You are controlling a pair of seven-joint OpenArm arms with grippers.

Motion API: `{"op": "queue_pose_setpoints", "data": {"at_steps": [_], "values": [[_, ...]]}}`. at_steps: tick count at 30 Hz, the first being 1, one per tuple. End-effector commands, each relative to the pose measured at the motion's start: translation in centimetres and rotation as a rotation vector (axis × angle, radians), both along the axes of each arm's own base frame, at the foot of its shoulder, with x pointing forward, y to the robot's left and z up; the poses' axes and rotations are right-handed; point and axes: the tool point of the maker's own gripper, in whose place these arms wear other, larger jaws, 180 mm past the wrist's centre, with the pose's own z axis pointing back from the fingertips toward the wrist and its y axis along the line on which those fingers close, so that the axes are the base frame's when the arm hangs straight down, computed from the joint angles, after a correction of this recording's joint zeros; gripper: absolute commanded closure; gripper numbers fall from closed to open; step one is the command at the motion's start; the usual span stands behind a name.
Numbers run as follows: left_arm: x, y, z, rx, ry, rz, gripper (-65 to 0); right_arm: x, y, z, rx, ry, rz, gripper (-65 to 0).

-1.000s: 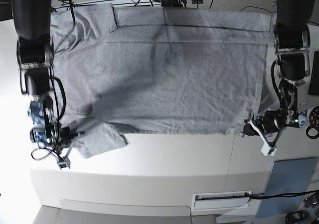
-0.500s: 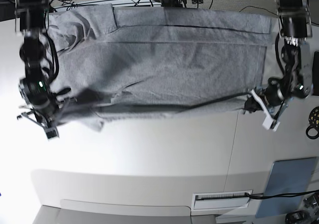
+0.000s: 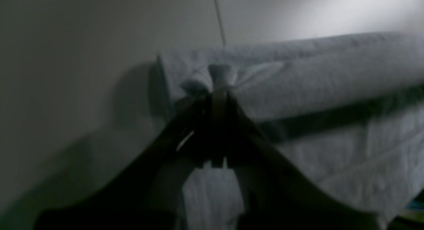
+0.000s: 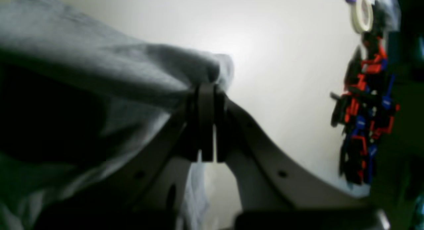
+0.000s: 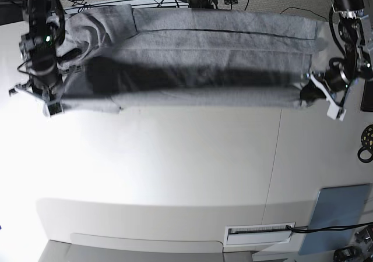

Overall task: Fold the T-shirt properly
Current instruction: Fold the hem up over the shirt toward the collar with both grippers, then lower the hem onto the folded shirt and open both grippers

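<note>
The grey T-shirt (image 5: 192,58) lies across the far part of the white table, its near edge lifted and carried over the rest, with a dark shadow under the raised fold. My left gripper (image 5: 307,94) is at the base view's right, shut on the shirt's corner; in the left wrist view the jaws (image 3: 218,87) pinch a bunched bit of fabric (image 3: 298,77). My right gripper (image 5: 55,102) is at the base view's left, shut on the other corner; the right wrist view shows the jaws (image 4: 207,90) pinching grey cloth (image 4: 99,74). No lettering shows.
The white table (image 5: 175,169) runs toward the front edge. A blue-grey panel (image 5: 338,209) lies at the front right, and a slot vent (image 5: 259,233) is in the front edge. Cables and stands crowd the back edge. Red and blue clutter (image 4: 364,100) shows beside the table.
Both grippers have carried the shirt's near edge away from the front, up and over the shirt toward the back. The fold now covers the middle of the shirt.
</note>
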Motion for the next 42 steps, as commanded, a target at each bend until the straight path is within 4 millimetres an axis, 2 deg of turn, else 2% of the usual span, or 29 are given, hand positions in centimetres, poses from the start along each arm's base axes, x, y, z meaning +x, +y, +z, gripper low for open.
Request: {"op": "queue_pose_setpoints", "data": {"at_steps": [1,7,12,23,31,42], "values": [[0.6,0.5,1.3,0.000,-0.041,0.000,0.0,-0.2,-0.4,1.1,-0.044,-0.024,0.007,0.0],[-0.9,0.5,0.2,-0.001,-0.002,0.000,0.0,-3.1,0.1,0.5,-0.070,0.033,0.014,0.0],[-1.1,0.5,0.0,0.002,0.011,-0.003,0.0,-4.4,0.0,-0.2,-0.079,0.075,0.007,0.0],[-1.9,0.6,-0.6,0.019,0.066,-0.022,0.0,-5.6,-0.3,-1.0,-0.080,0.124,-0.017,0.0],[-2.5,0.7,-0.9,0.030,0.100,-0.034,0.0,-7.9,-0.5,-2.3,-0.085,0.206,-0.025,0.0],[-2.6,0.8,-1.0,0.041,0.106,-0.036,0.0,-7.9,-0.4,-2.4,-0.085,0.207,-0.019,0.0]]}}
